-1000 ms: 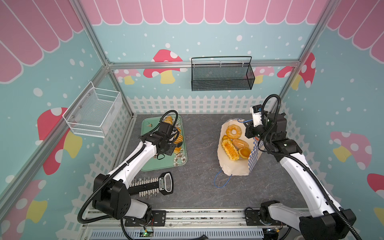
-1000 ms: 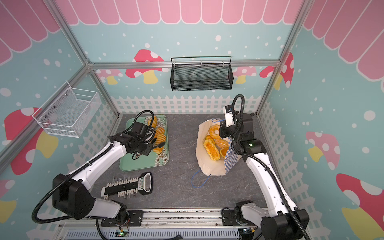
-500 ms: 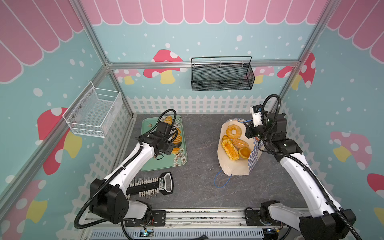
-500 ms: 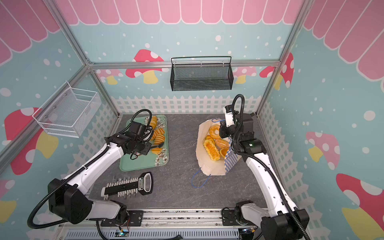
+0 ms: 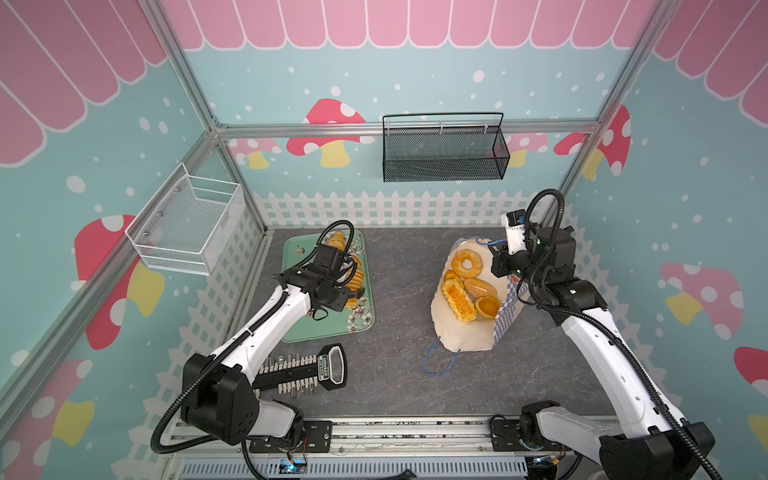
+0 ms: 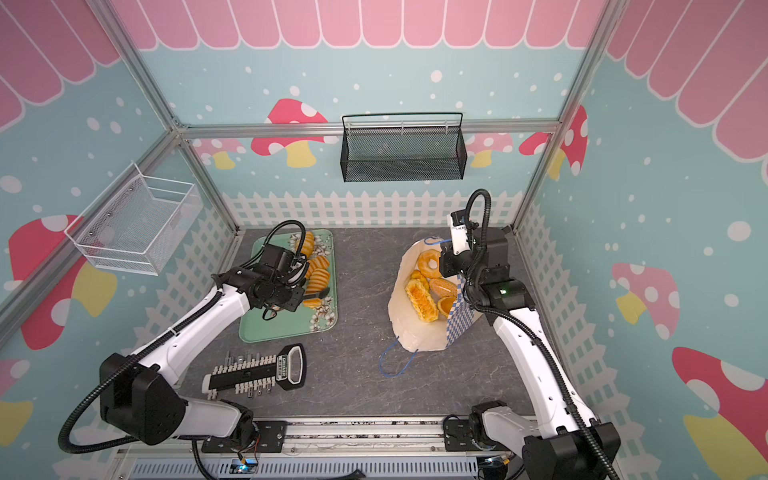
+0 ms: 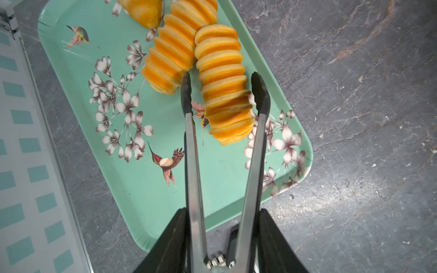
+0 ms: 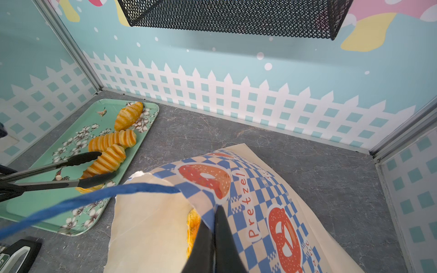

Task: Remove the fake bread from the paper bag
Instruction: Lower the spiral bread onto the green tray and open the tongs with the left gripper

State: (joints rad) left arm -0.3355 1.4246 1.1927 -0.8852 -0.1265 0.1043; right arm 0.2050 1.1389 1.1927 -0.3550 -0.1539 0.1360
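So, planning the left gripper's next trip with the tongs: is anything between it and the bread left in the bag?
Nothing visible. The tabletop between tray and bag is bare, the right gripper pinches the bag's checkered rim on the side away from the tray, and the doughnut and other fake bread lie uncovered in its mouth.

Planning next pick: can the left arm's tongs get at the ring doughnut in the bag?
Probably yes. The right gripper pinches the paper bag rim, holding its mouth open, and the ring doughnut lies uncovered on top. The tongs straddle a ribbed loaf on the tray.
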